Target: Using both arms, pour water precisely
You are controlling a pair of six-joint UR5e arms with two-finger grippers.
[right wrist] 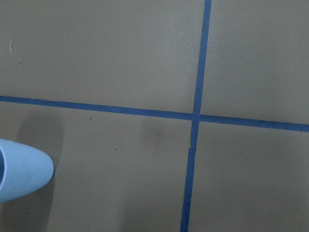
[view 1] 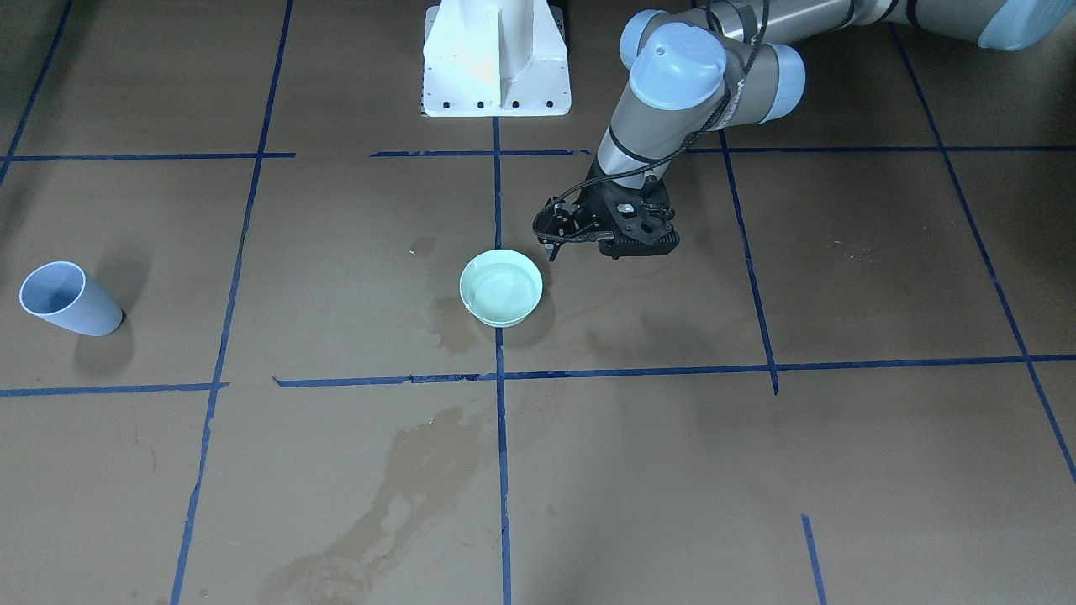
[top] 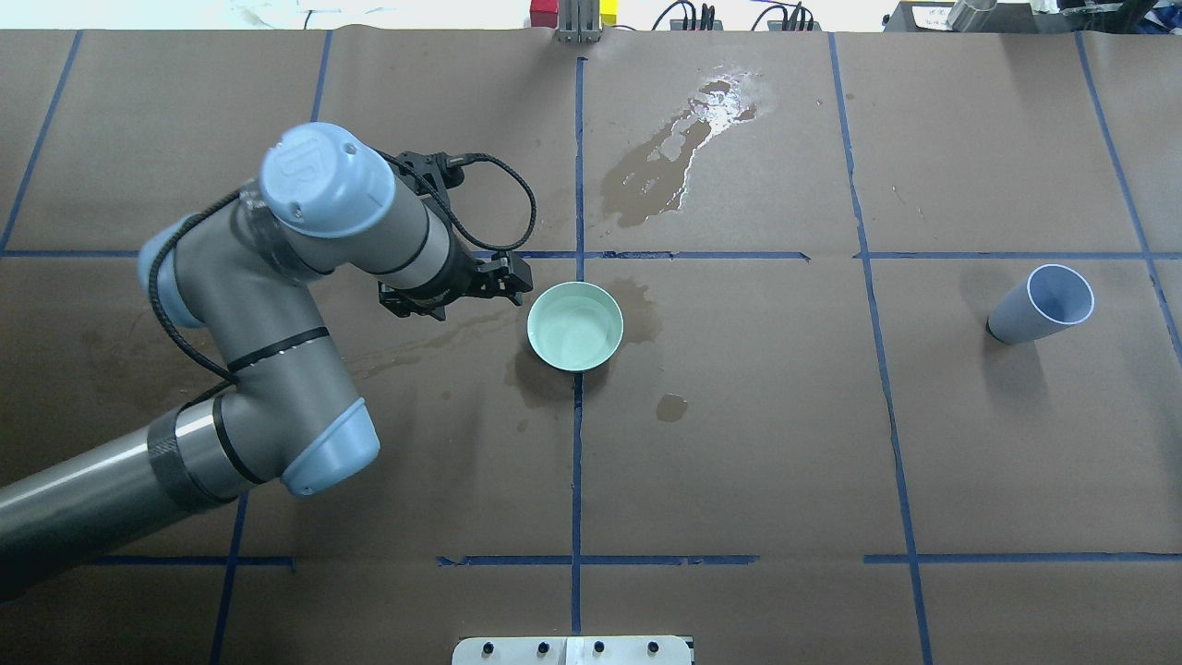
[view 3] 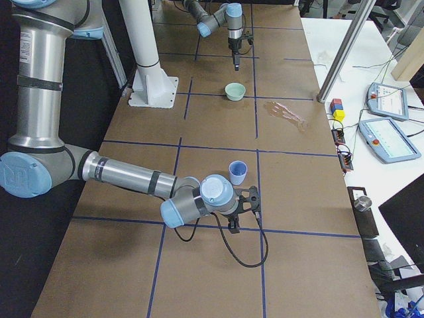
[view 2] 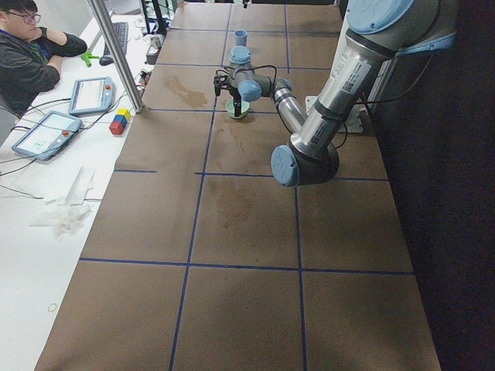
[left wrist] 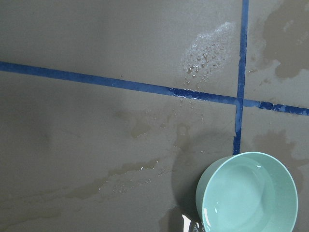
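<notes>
My left gripper [view 1: 551, 252] hangs just beside the mint-green bowl [view 1: 501, 287], on the side away from the blue cup, fingers pointing down at the paper and clear of the rim. Its jaws look wide apart with nothing between them. The water [left wrist: 246, 193] sits inside that bowl as a thin glossy sheen, so it lies off to the side of my left jaws, not under them. More of it has gone astray: a shining puddle [top: 688, 152] on the brown paper table cover [top: 739, 443] beyond the bowl, well apart from it, and damp dark patches [top: 540, 383] right around the bowl's foot. My right gripper [view 3: 235, 222] is well away from the bowl, low over the paper near the pale blue cup [view 3: 237, 172], which stands upright and apart from it; whether those jaws are apart or together I cannot tell. The cup's edge shows in my right wrist view.
</notes>
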